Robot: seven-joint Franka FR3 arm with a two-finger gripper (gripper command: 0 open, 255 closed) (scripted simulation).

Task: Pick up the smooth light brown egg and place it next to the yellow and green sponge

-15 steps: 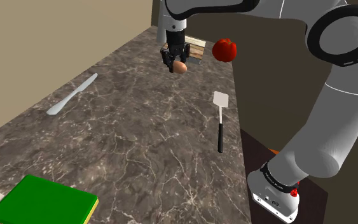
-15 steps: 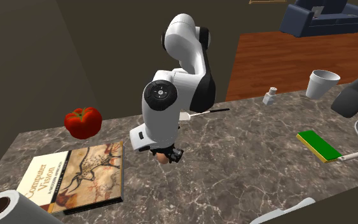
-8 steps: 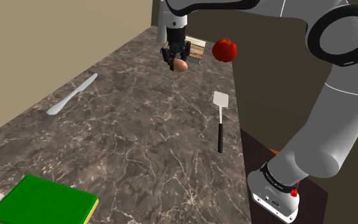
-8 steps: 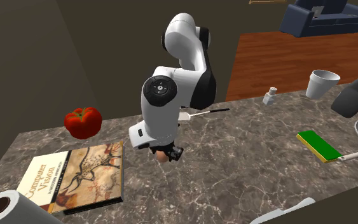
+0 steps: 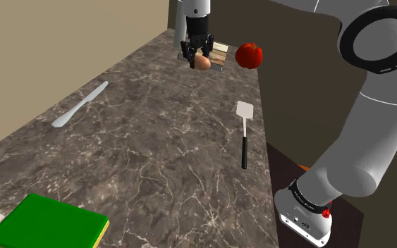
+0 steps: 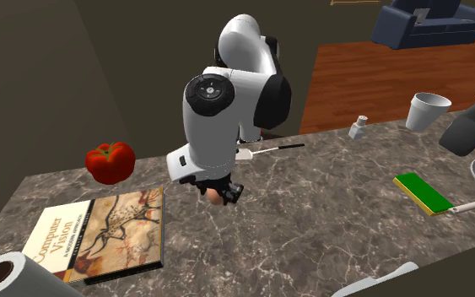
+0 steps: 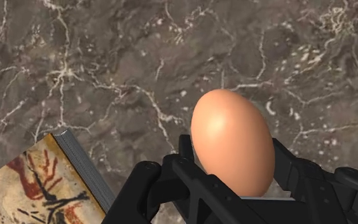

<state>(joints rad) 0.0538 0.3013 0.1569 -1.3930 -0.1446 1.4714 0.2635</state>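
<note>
Light brown and smooth, the egg (image 7: 233, 141) sits clasped between the two black fingers of the claw (image 5: 198, 61), which is closed on its lower half while its rounded end stands out beyond the fingertips. The white arm holds it just above the dark, white-veined marble tabletop (image 5: 154, 148), at the far end in the shoulder view.

Just beside the claw lies a book (image 6: 100, 232) with a cave-painting cover, flat on the tabletop, one corner near the egg. A red tomato rests beyond the book, near the tabletop's edge. A white spatula with a black handle (image 5: 244, 134) lies along the shoulder view's right edge of the tabletop, and a grey knife (image 5: 80, 104) lies near the opposite edge.

The sponge (image 5: 49, 224), green on top with a yellow side, lies well apart from the egg, at the near end in the shoulder view's lower left. In the second exterior view a white cup (image 6: 428, 110) and a dark bottle (image 6: 463, 131) stand past the sponge.
</note>
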